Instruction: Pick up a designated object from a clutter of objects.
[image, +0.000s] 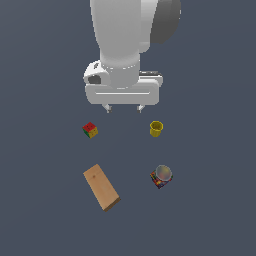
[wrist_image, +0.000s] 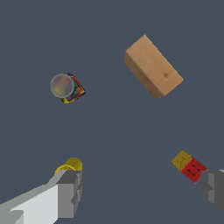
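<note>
The designated object, a long tan wooden block (image: 101, 187) (wrist_image: 152, 66), lies flat on the dark floor toward the exterior view's left, nearer the camera than the arm. Around it the clutter holds a small multicoloured cube (image: 90, 130) (wrist_image: 188, 166), a yellow cup (image: 156, 128) (wrist_image: 70, 166) and a colourful box with a greyish round top (image: 161, 176) (wrist_image: 67, 87). My gripper (image: 123, 107) (wrist_image: 142, 192) hangs open well above the floor, between the cube and the cup and away from the block. Nothing is between its fingers (wrist_image: 70, 192).
The dark grey floor (image: 210, 210) runs flat around all the items. The white arm (image: 127, 45) rises from the gripper toward the top of the exterior view.
</note>
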